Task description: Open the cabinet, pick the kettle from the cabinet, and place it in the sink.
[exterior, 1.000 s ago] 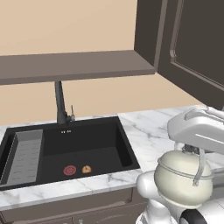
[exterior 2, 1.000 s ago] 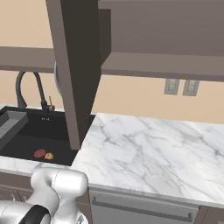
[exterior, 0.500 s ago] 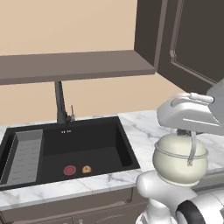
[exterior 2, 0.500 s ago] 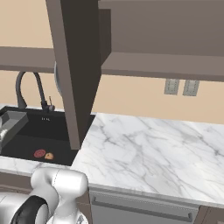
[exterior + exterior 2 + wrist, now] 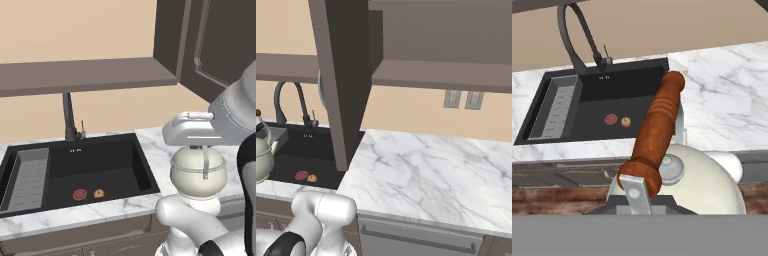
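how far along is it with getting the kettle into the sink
Done: the cabinet door hangs open and the kettle is out. In hand: the gripper is shut on the kettle's handle, holding it in front of the counter right of the sink. Left: carry it over the basin, lower, release.

Beige wall (image 5: 75,30) behind a white marble table (image 5: 426,175) veined in grey. Two grey wall outlets (image 5: 462,99) sit side by side on the wall above the table, under a brown shelf edge. Below the table edge, a grey front (image 5: 421,242) with a horizontal bar handle. Brown wood floor (image 5: 557,200) shows below the table front. Lighting even and soft, without hard shadows.
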